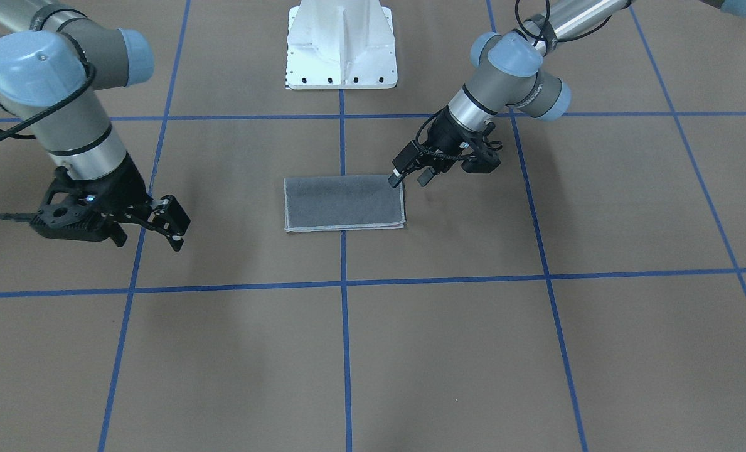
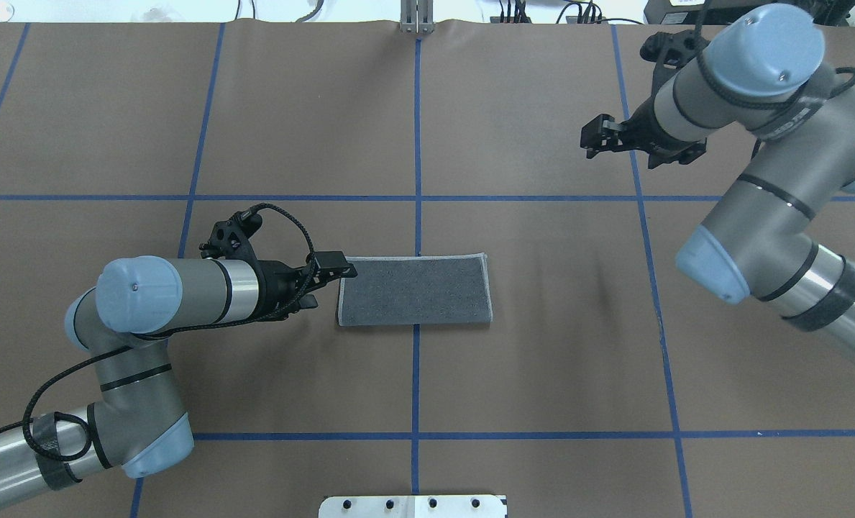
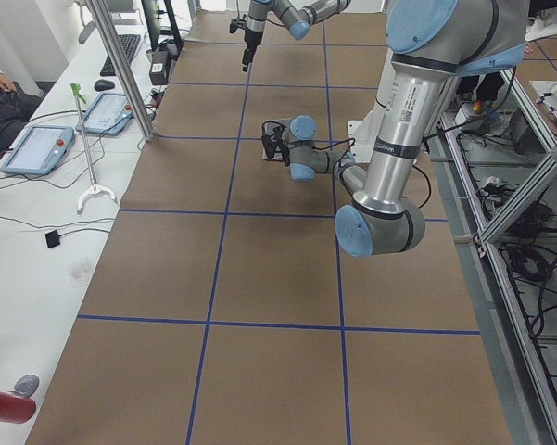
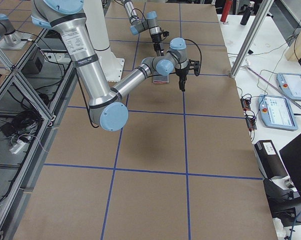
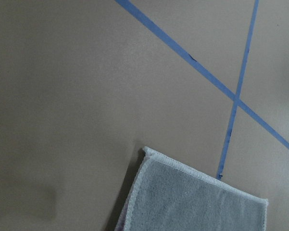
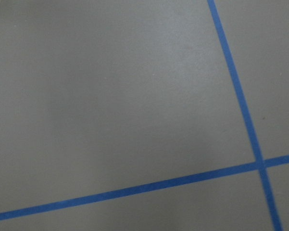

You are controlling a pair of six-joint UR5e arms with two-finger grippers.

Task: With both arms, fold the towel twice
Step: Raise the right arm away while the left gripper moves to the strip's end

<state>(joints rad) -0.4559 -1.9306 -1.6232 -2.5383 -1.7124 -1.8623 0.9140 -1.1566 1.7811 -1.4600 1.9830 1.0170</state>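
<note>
well, in the overhead view the left gripper (image 2: 330, 285) sits at the left short end of the towel (image 2: 414, 289), jaws spread with nothing between them, one fingertip right by a corner. the towel lies flat on the brown table (image 2: 542, 345), a grey rectangle across the centre blue line (image 2: 417, 216). the right gripper (image 2: 590, 137) hangs well apart, jaws parted, empty.
</note>
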